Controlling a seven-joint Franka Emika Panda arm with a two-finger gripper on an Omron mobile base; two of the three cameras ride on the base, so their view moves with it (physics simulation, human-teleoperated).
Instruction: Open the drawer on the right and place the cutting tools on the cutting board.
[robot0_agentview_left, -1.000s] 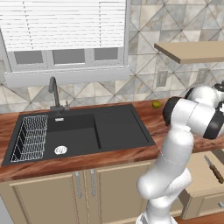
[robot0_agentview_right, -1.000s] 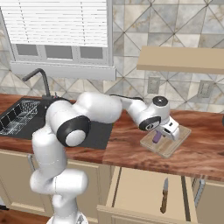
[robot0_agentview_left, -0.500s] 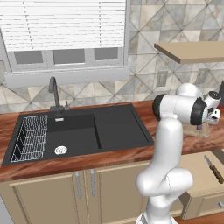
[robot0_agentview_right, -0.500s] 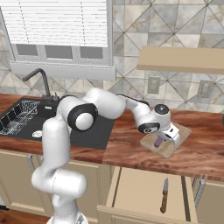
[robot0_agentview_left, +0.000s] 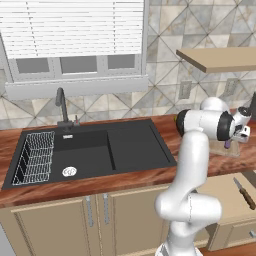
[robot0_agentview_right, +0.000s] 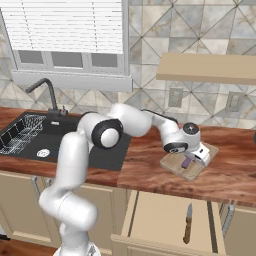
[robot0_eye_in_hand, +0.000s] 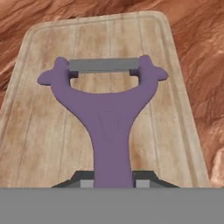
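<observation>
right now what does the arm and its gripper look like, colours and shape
The arm is glossy white, built of rounded tubular links with dark grey to black rings and caps at the joints. A thin dark cable runs along the link nearest the wrist. The gripper has a blocky white body with a black round cap on the wrist above it, and two small dark grey finger tips.

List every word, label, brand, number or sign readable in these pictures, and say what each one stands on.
None: no readable text appears anywhere.
The purple peeler has a faint embossed outline on its handle, with no letters legible.
The cutting board shows only wood grain.
The knife in the open drawer bears no visible marking.
The wall outlets are blank plates.
</observation>
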